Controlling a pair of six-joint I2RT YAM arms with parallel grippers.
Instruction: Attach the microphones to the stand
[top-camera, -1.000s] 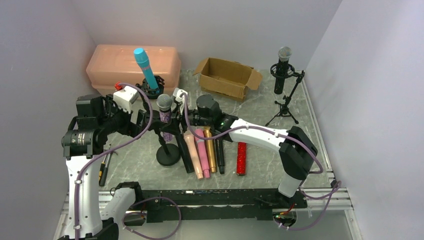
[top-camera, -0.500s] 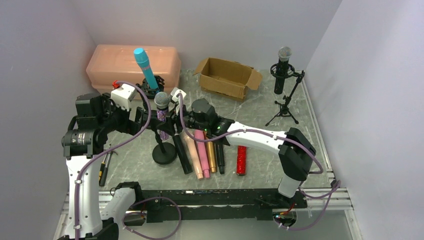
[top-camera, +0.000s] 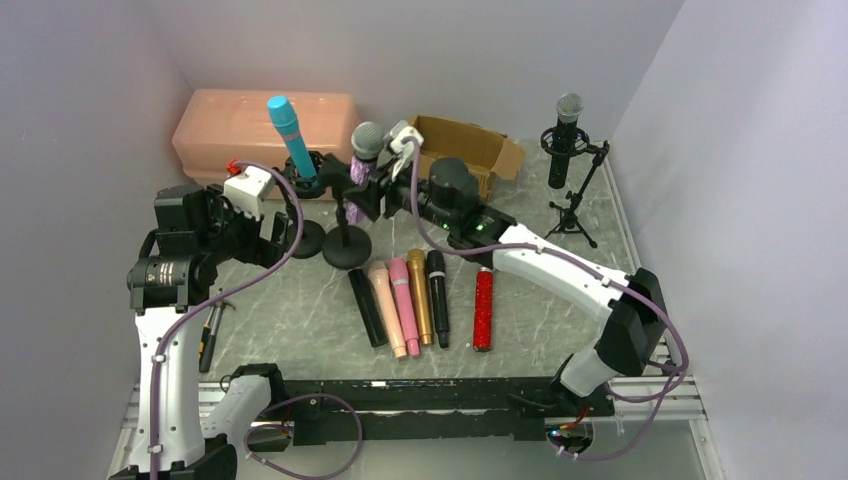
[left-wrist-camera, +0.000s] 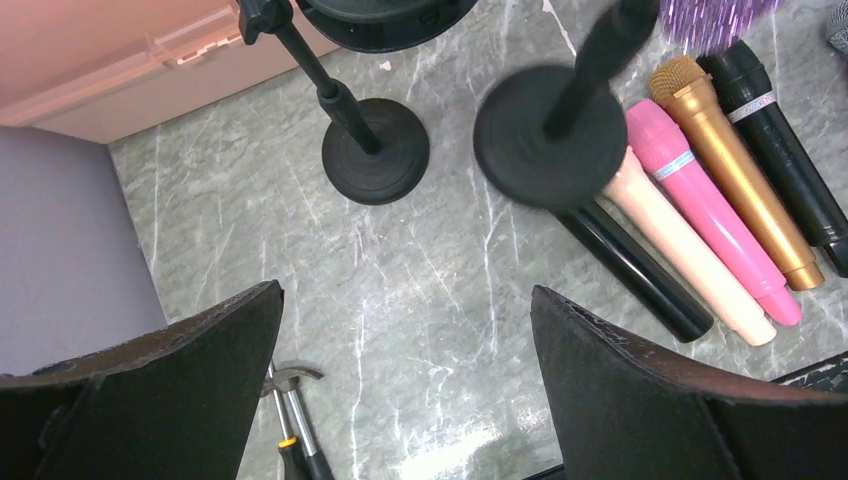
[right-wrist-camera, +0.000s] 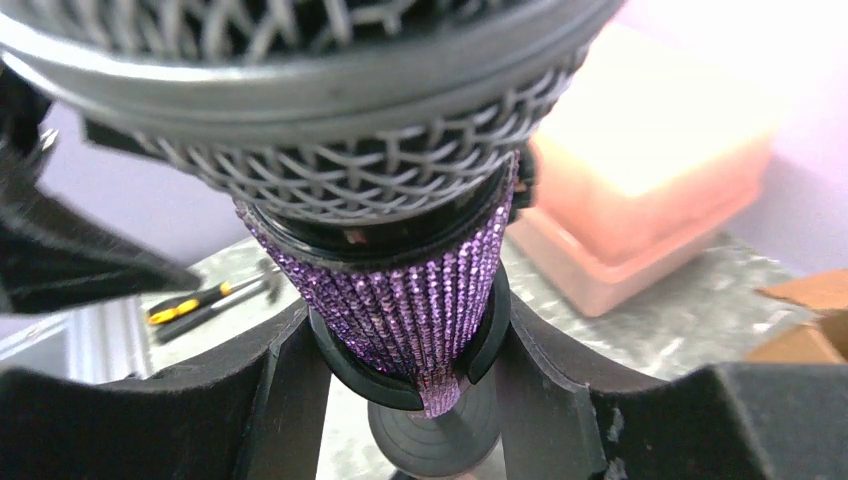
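The right gripper (right-wrist-camera: 400, 390) had its fingers (right-wrist-camera: 560, 400) closed about halfway, one on each side of the black clip ring (right-wrist-camera: 340, 365) of a stand. The purple glitter microphone (right-wrist-camera: 400, 300) sat upright in this ring, its silver mesh head on top. In the top view, the round base (top-camera: 347, 247) of this stand was just beside the base of the second stand (top-camera: 305, 240), which carried the teal microphone (top-camera: 290, 135), tilted.

The left gripper (left-wrist-camera: 405, 293) hung above the table (top-camera: 290, 320), near both bases. Its fingers were fully apart and there was nothing between them.

Six other microphones lay side by side on the table, nearer to the arms: black microphone (top-camera: 366, 307), peach microphone (top-camera: 387, 310), pink microphone (top-camera: 404, 305), gold microphone (top-camera: 420, 297), second black microphone (top-camera: 438, 298), and, a little apart, red glitter microphone (top-camera: 483, 309).
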